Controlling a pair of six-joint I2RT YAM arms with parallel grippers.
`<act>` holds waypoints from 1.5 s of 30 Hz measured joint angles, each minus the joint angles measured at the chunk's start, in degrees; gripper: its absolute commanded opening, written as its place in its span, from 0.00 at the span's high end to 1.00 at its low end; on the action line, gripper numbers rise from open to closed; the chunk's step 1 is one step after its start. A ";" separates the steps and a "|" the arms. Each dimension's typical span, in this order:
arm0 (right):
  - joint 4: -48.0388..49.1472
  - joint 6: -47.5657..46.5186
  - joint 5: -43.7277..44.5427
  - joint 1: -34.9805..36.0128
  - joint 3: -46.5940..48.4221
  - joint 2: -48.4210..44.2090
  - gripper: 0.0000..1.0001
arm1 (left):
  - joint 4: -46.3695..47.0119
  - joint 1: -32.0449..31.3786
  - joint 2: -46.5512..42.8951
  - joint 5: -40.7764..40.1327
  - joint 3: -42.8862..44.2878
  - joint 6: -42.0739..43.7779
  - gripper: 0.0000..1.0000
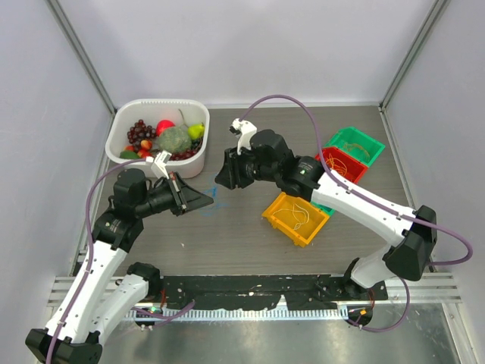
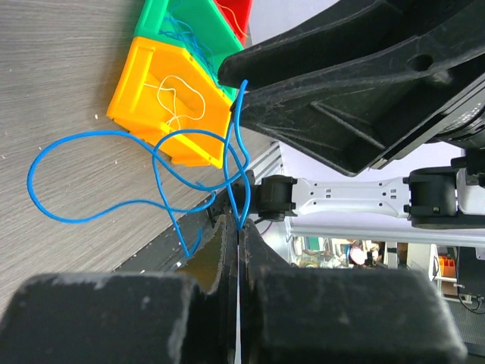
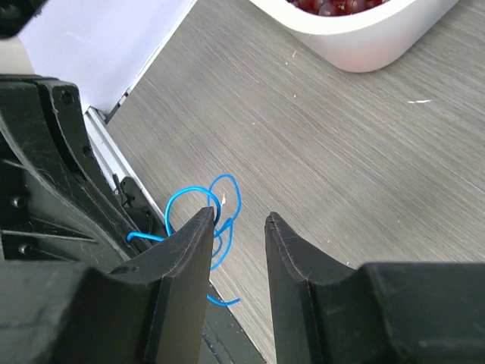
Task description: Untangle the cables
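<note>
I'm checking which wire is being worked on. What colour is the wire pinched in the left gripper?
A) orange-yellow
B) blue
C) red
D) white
B: the left wrist view shows the left gripper closed tight on a blue wire, its loops trailing beyond the fingertips.

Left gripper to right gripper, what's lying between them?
A thin blue looped wire, pinched in the shut left gripper; clearest in the left wrist view.
</note>
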 measured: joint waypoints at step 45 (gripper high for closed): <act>11.34 10.80 31.39 -25.68 8.94 15.87 0.50 | -11.91 0.11 -17.73 -20.83 -1.64 -2.67 1.00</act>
